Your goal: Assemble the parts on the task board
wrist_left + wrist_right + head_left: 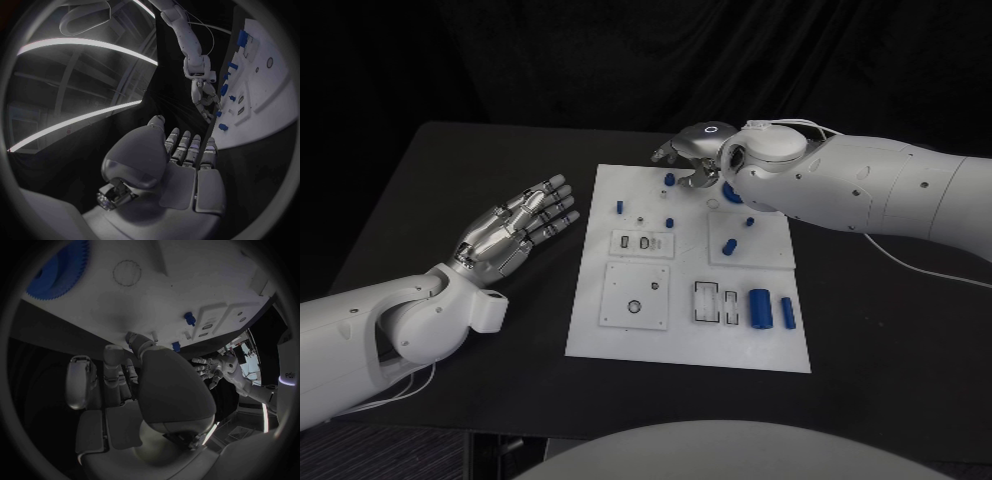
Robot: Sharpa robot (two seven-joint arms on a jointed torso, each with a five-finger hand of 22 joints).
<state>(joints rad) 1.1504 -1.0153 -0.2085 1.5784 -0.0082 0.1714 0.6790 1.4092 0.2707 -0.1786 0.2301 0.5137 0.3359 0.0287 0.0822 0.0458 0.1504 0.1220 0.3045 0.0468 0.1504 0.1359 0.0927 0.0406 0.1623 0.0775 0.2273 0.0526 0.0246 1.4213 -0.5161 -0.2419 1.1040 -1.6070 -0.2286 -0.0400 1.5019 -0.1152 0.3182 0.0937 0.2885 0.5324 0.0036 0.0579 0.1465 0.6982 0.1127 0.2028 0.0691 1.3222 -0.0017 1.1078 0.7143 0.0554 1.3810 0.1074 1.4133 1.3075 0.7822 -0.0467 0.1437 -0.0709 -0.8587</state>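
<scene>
Left hand (pixel 516 226): lay over the black table (pixel 473 380) beside the left edge of the task board (pixel 689 345), apart from it, palm flat, fingers (pixel 187 145) stretched out straight and slightly apart, holding nothing.
Task board: a white plate at the middle of the table, its near edge toward the robot, carrying raised square plates and slots.
Near-right parts: a large blue cylinder (pixel 760 308) and a slimmer blue one (pixel 789 312) lay side by side close to the board's near right corner, just beside two open rectangular slots (pixel 714 302).
Near-left plate: a square plate with a small dark ring (pixel 635 308) stood toward the board's near left.
Middle parts: small blue pieces (pixel 730 246) sat upright on the square plates midway along the board; another one (pixel 620 208) stood near its left edge.
Blue gear (pixel 59 267): a toothed blue wheel lay on the board near its far edge, close to the right hand.
Right hand (pixel 692 148): hung over the board's far edge, fingers curled downward toward the surface; they gripped nothing.
</scene>
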